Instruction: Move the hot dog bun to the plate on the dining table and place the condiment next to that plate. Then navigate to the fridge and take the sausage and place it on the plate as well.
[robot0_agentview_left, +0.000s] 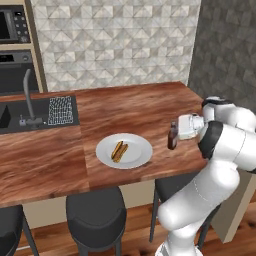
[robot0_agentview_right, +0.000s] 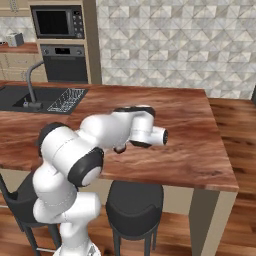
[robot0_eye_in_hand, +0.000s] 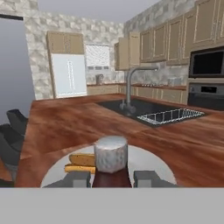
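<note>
So the gripper is clamped on the condiment, pads on either side of the bottle's neck just under the cap, bottle standing upright between them. It looks to be at or just above the dining table, can't tell if the base is actually touching the wood.

The bit that matters: the plate is just beside the bottle, on the side away from the arm, with a strip of bare wood showing between them from the left base camera. The hot dog bun is already on that plate, long axis running roughly crosswise to the gripper's line of sight.

My guess is it only needs to set the bottle down and let go right here.

Further out: sink and tap up the table, black stools underneath, oven in the wall behind.
</note>
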